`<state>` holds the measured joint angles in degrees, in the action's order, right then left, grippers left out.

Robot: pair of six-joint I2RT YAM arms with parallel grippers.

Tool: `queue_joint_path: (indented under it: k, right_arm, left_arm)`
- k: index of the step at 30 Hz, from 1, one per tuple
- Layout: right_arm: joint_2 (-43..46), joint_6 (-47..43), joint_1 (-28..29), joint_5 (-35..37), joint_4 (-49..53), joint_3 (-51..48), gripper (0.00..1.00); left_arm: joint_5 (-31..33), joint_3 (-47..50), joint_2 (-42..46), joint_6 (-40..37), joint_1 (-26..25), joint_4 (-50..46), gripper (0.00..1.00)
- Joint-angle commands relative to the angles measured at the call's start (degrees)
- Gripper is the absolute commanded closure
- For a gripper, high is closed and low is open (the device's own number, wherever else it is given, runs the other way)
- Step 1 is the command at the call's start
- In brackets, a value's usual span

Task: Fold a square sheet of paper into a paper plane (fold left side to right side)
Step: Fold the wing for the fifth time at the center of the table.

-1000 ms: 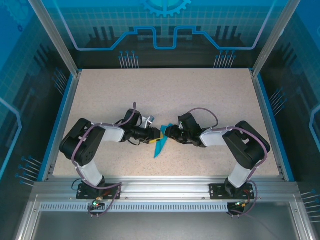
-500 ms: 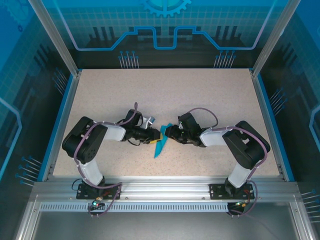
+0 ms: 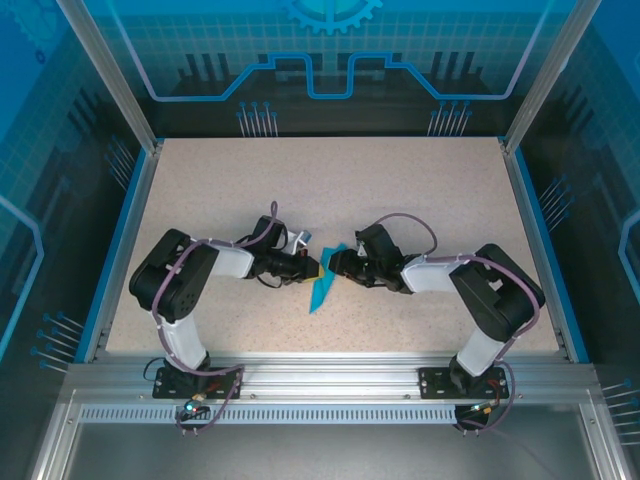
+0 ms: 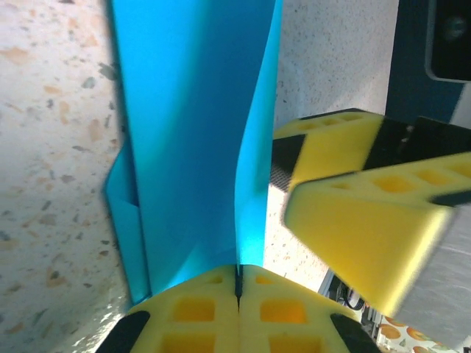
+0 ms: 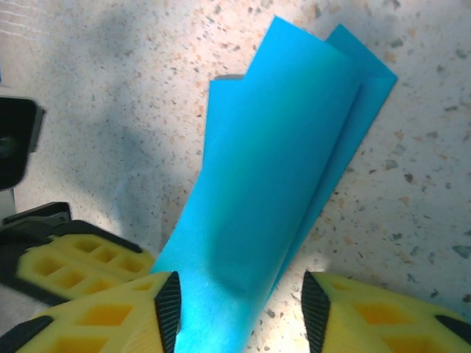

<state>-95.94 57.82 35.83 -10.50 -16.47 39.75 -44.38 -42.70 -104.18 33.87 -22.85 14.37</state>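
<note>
Left gripper (image 4: 238,288): jaws closed since earlier, now pinching paper plane (image 4: 191,147); arm low, elbow bent. Right gripper (image 5: 237,312): spread, straddling plane.

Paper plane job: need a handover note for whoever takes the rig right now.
Left gripper: shut, pinching an edge of the paper plane.
Right gripper: open, fingers either side of the paper, not clamping.
Paper: mid-table between both grippers, a slim layered strip.
Done: the sheet is folded lengthwise into narrow layers.
Left: the top flap bows up, so it likely needs pressing flat and creasing. Can't tell whether more folds remain.
</note>
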Motion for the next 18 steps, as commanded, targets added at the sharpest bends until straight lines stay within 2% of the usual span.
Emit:
queue_joint_path:
  k: [1, 9, 18]
  right_arm:
    - [3.08, -1.24, -1.41, -0.03, 0.25, -0.63, 0.46]
    - [1.71, -0.26, -2.54, 0.07, 0.55, 1.16, 0.33]
    - [-2.53, -0.43, -2.96, -0.92, 0.66, 4.80, 0.32]
  left_arm:
    - [0.10, -0.90, -0.87, -2.40, 1.01, -0.32, 1.00]
    - [-0.18, -1.20, -1.02, -2.46, 1.23, -0.22, 1.00]
    - [0.00, -1.58, -1.24, -2.40, 1.58, -0.09, 1.00]
